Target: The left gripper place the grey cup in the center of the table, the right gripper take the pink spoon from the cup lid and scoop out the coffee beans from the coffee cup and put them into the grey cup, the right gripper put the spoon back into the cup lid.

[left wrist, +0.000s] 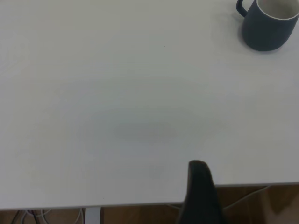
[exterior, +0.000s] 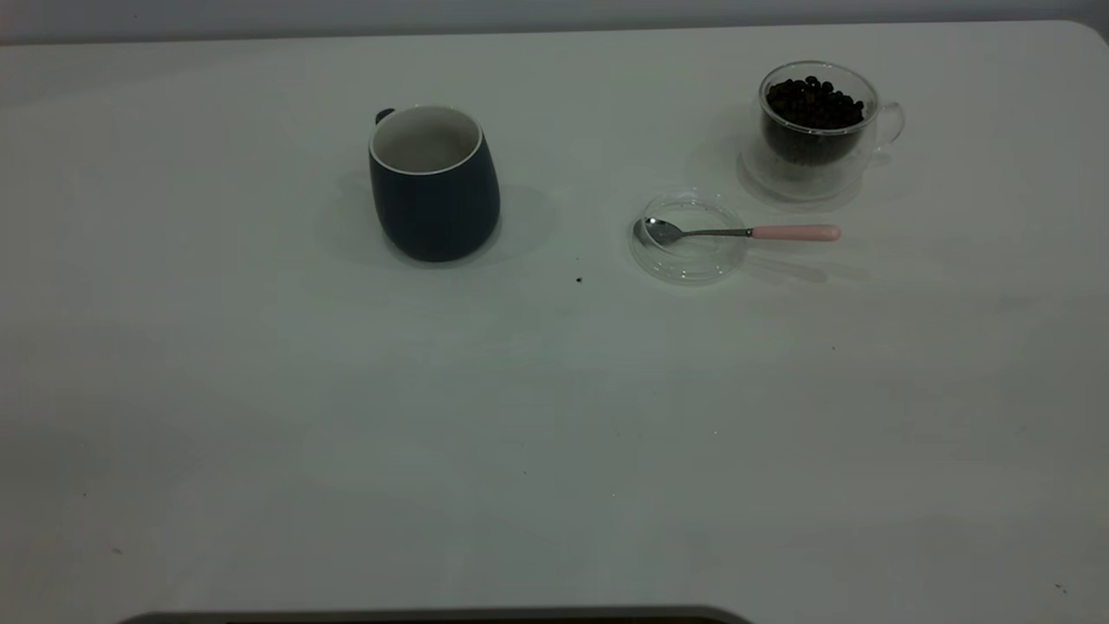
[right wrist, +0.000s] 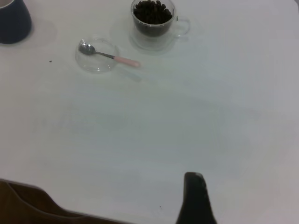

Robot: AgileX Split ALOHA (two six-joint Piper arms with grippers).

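The grey cup (exterior: 434, 184) is stood upright near the bench's (exterior: 346, 433) far edge, left of centre. The spoon (exterior: 736, 232) is laid with its bowl in the lid (exterior: 689, 239), handle poking out, just in front of the bean-filled (exterior: 814, 102) glass cup (exterior: 814, 130) by the far right corner. Only one finger of each end effector (left wrist: 200, 196) (right wrist: 195, 198) is seen, so open or closed can't be told.

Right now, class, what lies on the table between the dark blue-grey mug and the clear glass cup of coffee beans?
Exterior view: clear round lid holding the pink-handled metal spoon, nearer the glass cup than the mug.
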